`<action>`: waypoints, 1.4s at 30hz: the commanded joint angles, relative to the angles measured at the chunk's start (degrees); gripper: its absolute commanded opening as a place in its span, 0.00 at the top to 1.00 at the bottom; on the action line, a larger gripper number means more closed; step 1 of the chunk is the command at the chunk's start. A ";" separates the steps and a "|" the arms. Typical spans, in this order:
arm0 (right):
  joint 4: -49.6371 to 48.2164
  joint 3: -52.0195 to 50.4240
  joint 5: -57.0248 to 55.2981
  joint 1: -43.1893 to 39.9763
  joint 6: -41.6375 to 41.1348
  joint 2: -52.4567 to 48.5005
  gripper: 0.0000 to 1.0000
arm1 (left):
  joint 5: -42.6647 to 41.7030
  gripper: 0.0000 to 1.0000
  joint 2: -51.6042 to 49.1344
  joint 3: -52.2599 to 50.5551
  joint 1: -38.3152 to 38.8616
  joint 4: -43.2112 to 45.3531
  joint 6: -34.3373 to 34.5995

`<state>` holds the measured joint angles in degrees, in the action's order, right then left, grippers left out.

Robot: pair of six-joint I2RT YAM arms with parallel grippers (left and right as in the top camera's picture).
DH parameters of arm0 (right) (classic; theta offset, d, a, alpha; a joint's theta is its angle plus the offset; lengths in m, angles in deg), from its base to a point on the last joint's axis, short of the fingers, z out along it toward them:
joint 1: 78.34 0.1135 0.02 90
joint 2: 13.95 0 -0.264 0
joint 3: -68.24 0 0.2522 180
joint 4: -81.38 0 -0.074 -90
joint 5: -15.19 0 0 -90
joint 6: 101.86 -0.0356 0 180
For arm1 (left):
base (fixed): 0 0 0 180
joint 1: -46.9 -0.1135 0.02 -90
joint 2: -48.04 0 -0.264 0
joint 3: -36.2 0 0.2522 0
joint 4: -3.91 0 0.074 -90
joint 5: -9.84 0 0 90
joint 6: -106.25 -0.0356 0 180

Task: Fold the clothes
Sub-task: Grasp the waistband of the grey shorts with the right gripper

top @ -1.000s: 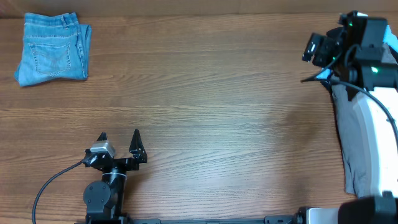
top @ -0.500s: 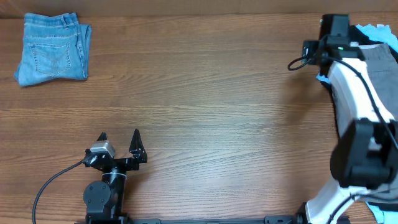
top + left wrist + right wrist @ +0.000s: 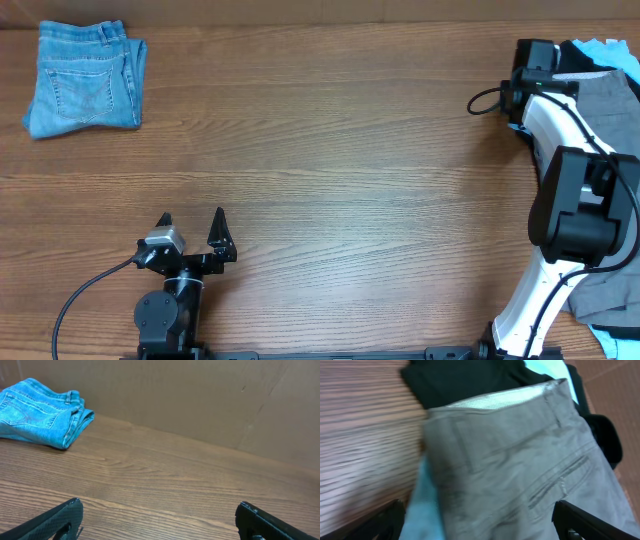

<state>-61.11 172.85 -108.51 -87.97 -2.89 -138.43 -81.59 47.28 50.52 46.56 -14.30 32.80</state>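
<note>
We note the right gripper (image 3: 477, 512) spread wide, empty, over grey trousers (image 3: 510, 460) at the table (image 3: 350, 150) edge — left gripper (image 3: 191, 217) likewise released; folded jeans (image 3: 83, 78) well apart.

Your folded blue jeans (image 3: 85, 78) sit far left; at the right edge, rumpled grey trousers (image 3: 520, 470) overlie a black garment (image 3: 470, 380).

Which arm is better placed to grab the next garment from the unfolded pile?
Right. The right gripper, open, hovers just over the grey trousers on the pile; the left gripper sits open far away on the opposite side.
</note>
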 commanded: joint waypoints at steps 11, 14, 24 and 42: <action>-0.52 1.62 5.29 -1.33 0.48 -0.98 0.02 | 0.39 0.00 0.48 -0.28 0.33 0.07 0.17; -0.76 1.62 4.74 -1.33 0.48 -2.56 0.01 | 0.39 0.00 0.50 -0.28 0.33 0.07 0.17; -2.51 1.62 4.61 -1.38 0.46 -3.48 0.11 | 0.39 0.00 0.50 -0.28 0.33 0.07 0.17; -3.98 1.40 5.40 -3.78 0.46 -3.65 0.11 | 0.39 0.00 0.50 -0.28 0.33 0.07 0.17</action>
<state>-64.43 172.87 -103.59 -91.49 -2.36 -141.76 -81.59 47.28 50.52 46.56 -14.30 32.80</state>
